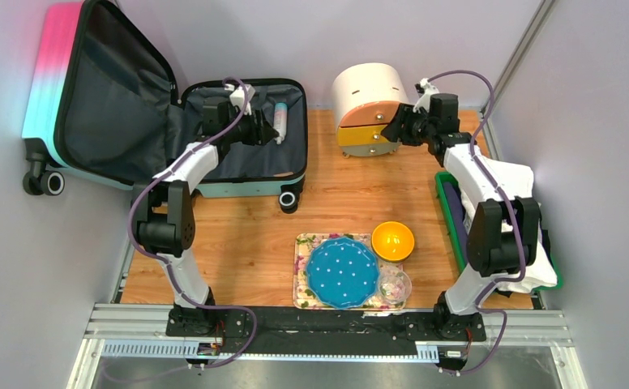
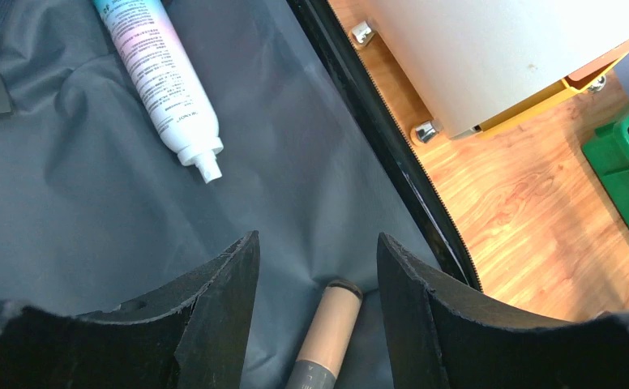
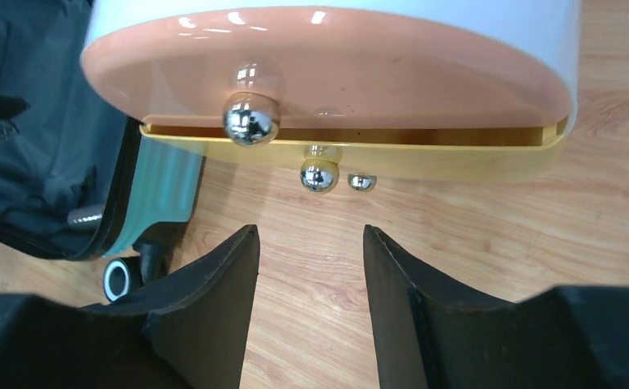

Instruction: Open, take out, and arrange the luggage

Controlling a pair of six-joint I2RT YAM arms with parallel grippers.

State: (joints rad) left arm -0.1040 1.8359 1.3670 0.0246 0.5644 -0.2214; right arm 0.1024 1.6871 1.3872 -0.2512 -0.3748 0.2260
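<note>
The luggage (image 1: 52, 73), pink-to-turquoise with a dark grey lining (image 2: 76, 203), lies open at the back left, lid raised against the wall. Inside it lie a white tube (image 1: 280, 121) (image 2: 161, 77) and a beige cylinder with a grey end (image 2: 331, 328). My left gripper (image 1: 269, 130) (image 2: 318, 251) hangs open inside the suitcase, its fingers above and behind the beige cylinder and apart from it. My right gripper (image 1: 392, 130) (image 3: 311, 235) is open and empty, just in front of the round cabinet's yellow drawer (image 3: 352, 158), which stands slightly open.
The round cream cabinet (image 1: 368, 89) has a peach drawer (image 3: 327, 73) with chrome knobs (image 3: 250, 120). A green tray (image 1: 449, 219) with white cloth sits at the right. Near the front lie a patterned mat (image 1: 305, 243), a blue dotted plate (image 1: 342, 272), an orange bowl (image 1: 393, 241) and a clear bowl (image 1: 395, 285).
</note>
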